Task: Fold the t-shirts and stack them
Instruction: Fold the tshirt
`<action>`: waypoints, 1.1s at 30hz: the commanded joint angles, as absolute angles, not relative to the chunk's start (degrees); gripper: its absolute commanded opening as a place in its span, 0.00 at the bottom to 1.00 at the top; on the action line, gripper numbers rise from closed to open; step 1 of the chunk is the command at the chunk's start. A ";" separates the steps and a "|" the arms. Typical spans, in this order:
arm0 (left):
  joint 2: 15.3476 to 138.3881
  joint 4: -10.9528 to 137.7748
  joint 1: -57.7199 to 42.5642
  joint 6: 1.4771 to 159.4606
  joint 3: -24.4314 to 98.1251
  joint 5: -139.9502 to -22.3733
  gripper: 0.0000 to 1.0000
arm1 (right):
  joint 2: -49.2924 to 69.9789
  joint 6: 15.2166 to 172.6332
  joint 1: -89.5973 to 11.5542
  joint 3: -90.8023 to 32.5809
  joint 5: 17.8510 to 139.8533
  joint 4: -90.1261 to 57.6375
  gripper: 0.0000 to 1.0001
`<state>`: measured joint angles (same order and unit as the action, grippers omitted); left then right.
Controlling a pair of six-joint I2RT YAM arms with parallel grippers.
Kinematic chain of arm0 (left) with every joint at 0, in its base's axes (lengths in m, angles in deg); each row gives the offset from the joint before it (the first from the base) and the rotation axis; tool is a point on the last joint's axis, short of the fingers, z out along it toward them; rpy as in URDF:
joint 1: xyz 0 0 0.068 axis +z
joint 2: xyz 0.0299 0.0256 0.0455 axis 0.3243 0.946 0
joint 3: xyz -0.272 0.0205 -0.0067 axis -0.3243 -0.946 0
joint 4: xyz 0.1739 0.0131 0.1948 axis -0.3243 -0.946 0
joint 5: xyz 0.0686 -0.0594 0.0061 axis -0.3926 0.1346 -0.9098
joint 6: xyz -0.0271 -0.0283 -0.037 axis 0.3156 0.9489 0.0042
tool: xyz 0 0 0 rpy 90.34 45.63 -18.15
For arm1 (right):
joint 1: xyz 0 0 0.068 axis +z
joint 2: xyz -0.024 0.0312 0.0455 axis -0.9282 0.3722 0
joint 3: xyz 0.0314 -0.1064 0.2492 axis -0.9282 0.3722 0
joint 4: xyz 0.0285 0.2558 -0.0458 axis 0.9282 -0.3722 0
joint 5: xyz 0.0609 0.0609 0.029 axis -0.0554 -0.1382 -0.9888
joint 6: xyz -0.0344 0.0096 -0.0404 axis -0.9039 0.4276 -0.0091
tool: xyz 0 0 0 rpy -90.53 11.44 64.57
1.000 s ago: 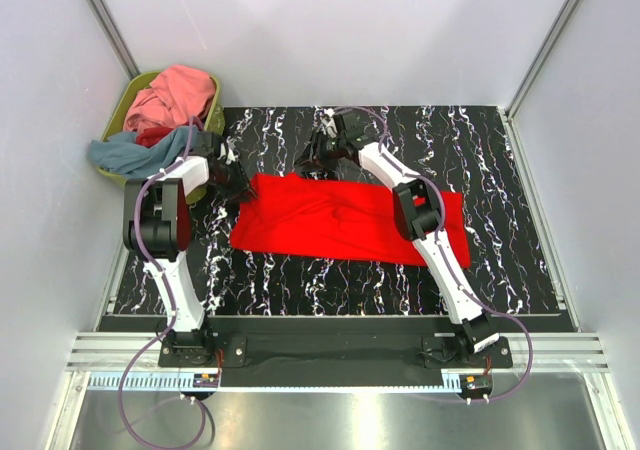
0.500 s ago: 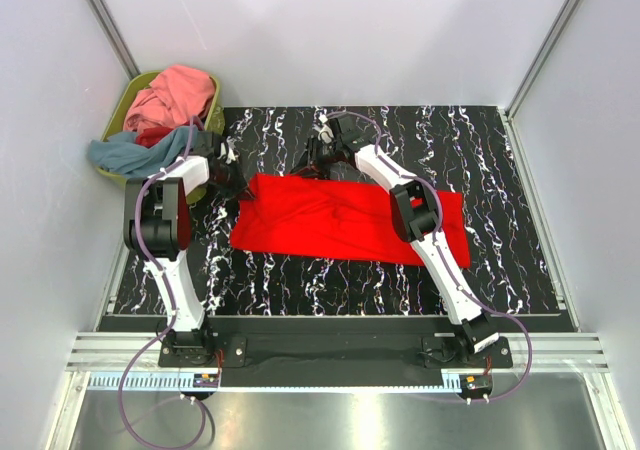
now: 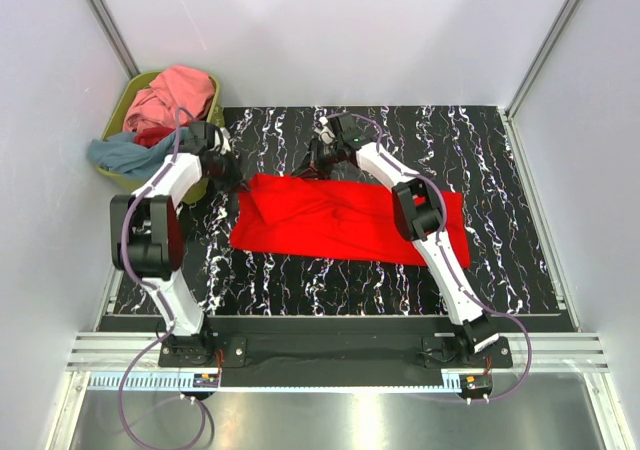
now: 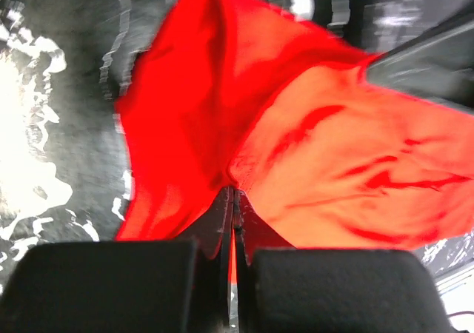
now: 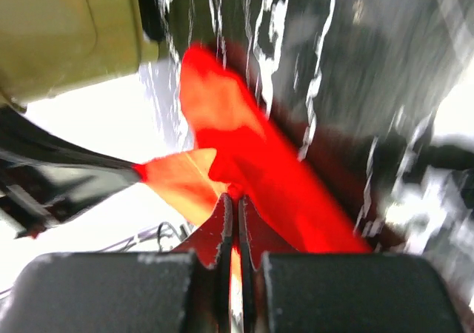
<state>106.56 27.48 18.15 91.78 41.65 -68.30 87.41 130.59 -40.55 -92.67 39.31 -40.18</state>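
A bright red t-shirt [image 3: 340,220] lies as a long folded strip across the black marbled table [image 3: 500,150]. My left gripper [image 3: 232,177] is shut on the strip's far left corner, and the cloth [image 4: 333,155] bunches up from the closed tips [image 4: 234,192]. My right gripper [image 3: 309,166] is shut on the far edge well left of the middle; a pinch of red cloth [image 5: 274,177] rises from its tips [image 5: 237,197]. More t-shirts sit in the basket: a pink one [image 3: 178,88], a grey-blue one [image 3: 118,152] and a bit of red one [image 3: 150,135].
The olive-green basket [image 3: 135,82] stands off the table's far left corner, close to my left arm; it also shows in the right wrist view [image 5: 67,29]. White walls close in the table on three sides.
Both grippers have closed on the red shirt's far edge. The left arm's elbow has swung down and left, and the shirt's far left corner has puckered up.
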 commanded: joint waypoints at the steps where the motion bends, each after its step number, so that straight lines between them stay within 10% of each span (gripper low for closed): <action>1: 99.30 28.35 16.02 91.48 41.32 -68.94 0.00 | 77.37 129.30 -39.85 -88.14 35.87 -41.14 0.04; 33: 83.47 23.60 10.84 90.42 21.72 -66.40 0.00 | 52.05 122.62 -36.95 -43.57 33.67 -39.29 0.10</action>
<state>85.71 23.29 11.87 90.74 22.65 -68.01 56.81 124.52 -38.13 -45.51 35.77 -40.66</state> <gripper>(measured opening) 0.008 0.098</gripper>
